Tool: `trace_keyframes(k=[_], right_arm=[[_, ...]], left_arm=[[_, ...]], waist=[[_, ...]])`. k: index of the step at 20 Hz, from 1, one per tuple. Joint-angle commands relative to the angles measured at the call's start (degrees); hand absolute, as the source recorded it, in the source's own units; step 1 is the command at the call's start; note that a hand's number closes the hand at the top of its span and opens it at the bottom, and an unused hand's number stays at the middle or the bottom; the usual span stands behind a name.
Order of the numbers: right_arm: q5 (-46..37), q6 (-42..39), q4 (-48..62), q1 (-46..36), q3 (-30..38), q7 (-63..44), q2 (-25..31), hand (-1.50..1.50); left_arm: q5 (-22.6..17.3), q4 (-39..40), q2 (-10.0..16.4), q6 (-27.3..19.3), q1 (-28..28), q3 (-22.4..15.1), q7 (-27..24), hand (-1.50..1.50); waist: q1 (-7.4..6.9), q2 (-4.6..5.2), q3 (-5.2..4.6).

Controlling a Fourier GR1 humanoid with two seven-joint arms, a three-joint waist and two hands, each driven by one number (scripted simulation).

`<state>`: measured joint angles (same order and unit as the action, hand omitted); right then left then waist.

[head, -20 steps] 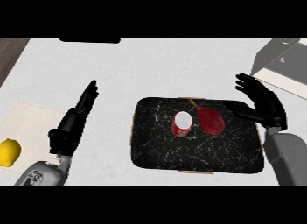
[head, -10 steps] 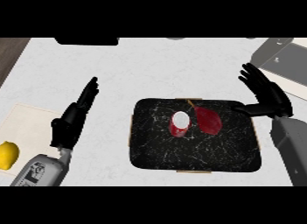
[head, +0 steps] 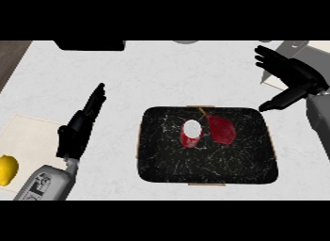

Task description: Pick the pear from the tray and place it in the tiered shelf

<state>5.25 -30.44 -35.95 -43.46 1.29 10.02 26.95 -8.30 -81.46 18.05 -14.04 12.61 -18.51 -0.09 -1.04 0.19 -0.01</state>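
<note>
A dark red pear (head: 222, 129) with a thin stem lies on the black marbled tray (head: 206, 164), in its upper middle part. Beside it on the left stands a small red cup with a white inside (head: 192, 132). My right hand (head: 295, 76) is open, fingers spread, raised above the counter past the tray's upper right corner and apart from the pear. My left hand (head: 78, 128) is open with straight fingers, left of the tray. A grey corner of the tiered shelf (head: 292, 47) shows at the top right, partly behind the right hand.
A yellow lemon (head: 3, 170) lies on a pale cutting board (head: 25, 136) at the lower left. A dark object (head: 90, 45) sits at the counter's far edge. Brown floor shows beyond the counter's left edge.
My right hand has risen and moved away from the tray toward the upper right. My left hand has shifted slightly. The pear and cup have not moved.
</note>
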Motion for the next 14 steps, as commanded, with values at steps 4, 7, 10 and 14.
trace_keyframes(k=[4,7,10,14], right_arm=[[-9.8,-7.06,-4.25,-5.62,-10.61,-4.98,1.94,-1.5],[-11.69,-8.47,-7.89,-6.99,-12.22,-8.83,3.34,-1.5],[-13.31,-9.24,-12.32,-2.69,-12.82,-8.56,3.63,-1.5],[-10.56,-8.82,-24.64,3.15,-11.78,-19.62,0.54,-1.5]], left_arm=[[0.65,2.99,-0.06,1.24,0.44,1.03,-1.89,0.0],[-0.12,2.0,-0.13,1.94,1.55,1.96,0.37,0.0],[1.83,4.13,-2.55,0.72,0.76,1.97,-1.22,0.0],[2.02,-0.15,-0.93,2.08,-3.15,3.48,-0.99,0.0]], waist=[[0.46,-0.1,-0.07],[0.96,-0.38,-0.05],[1.29,-0.28,-0.02],[1.63,-0.59,-0.03]])
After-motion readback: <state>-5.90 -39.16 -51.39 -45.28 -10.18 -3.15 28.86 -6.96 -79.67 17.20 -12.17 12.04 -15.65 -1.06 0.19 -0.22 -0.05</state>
